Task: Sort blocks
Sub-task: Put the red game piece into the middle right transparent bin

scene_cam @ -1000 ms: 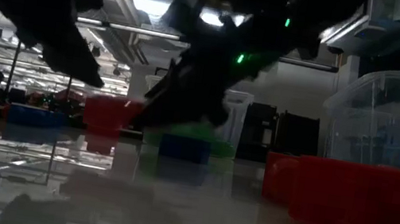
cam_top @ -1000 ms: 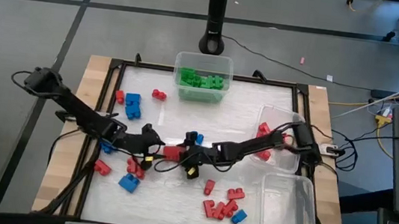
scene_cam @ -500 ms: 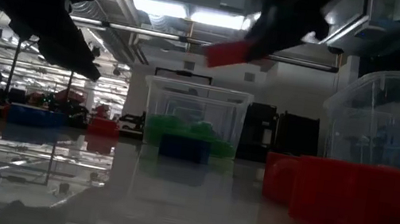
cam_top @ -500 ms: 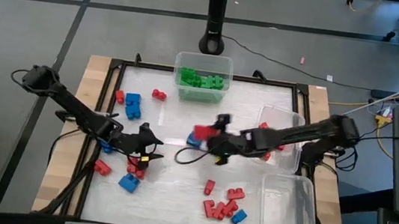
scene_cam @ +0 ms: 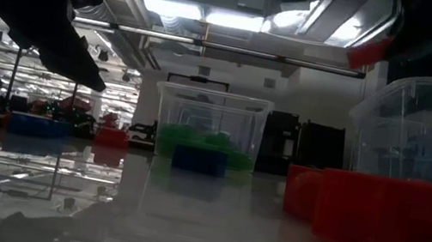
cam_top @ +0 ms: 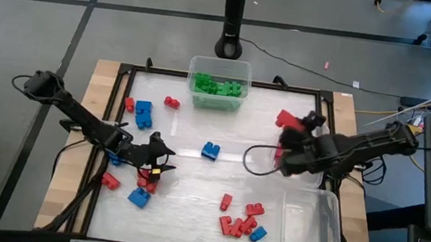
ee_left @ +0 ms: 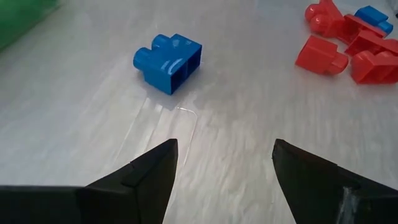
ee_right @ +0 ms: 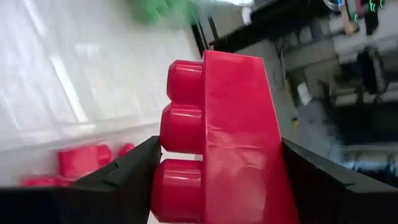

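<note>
Many green blocks (cam_top: 218, 86) in far tub (cam_top: 220, 63) (clear), near-right tub (cam_top: 313, 230) bare

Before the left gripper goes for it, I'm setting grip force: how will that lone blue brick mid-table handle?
The blue brick looks like rigid moulded plastic, so likely stiff and light. Its glossy faces and the shiny table suggest it may skid if nudged. It lies on its side with round studs sideways, so the open left gripper would probably grip its flat faces best.

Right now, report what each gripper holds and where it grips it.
The right gripper holds a red block, fingers clamping its stud tips and the opposite flat side. The left gripper is open over the table, holding nothing.
</note>
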`<state>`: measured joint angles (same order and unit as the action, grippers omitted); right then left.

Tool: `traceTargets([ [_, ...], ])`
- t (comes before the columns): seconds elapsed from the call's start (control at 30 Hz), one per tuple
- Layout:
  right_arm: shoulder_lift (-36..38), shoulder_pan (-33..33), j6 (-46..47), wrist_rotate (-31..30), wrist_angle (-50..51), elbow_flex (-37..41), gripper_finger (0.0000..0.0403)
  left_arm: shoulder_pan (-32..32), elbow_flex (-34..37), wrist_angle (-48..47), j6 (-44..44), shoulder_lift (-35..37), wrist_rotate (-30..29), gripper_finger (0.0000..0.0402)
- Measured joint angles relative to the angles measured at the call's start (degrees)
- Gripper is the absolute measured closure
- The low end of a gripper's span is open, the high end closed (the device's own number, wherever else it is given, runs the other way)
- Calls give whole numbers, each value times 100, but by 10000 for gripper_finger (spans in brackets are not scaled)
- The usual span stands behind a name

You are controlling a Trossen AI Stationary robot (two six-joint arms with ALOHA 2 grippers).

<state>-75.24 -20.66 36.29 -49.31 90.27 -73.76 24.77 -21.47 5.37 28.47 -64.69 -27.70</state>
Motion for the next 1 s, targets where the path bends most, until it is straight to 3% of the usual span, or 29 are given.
traceTargets([
  [0.17,306,-193,565,139,-42,447,109,-7,0,1,-15,0,-13,150],
  [0.47,689,-184,1056,751,-29,1376,125,-7,2,14,2,2,-15,150],
  [0.7,1151,-184,1177,1502,-23,1771,97,-7,2,22,-11,2,-22,150],
  [1.0,974,-97,1159,2043,-15,2048,66,-7,2,164,4,0,-26,150],
])
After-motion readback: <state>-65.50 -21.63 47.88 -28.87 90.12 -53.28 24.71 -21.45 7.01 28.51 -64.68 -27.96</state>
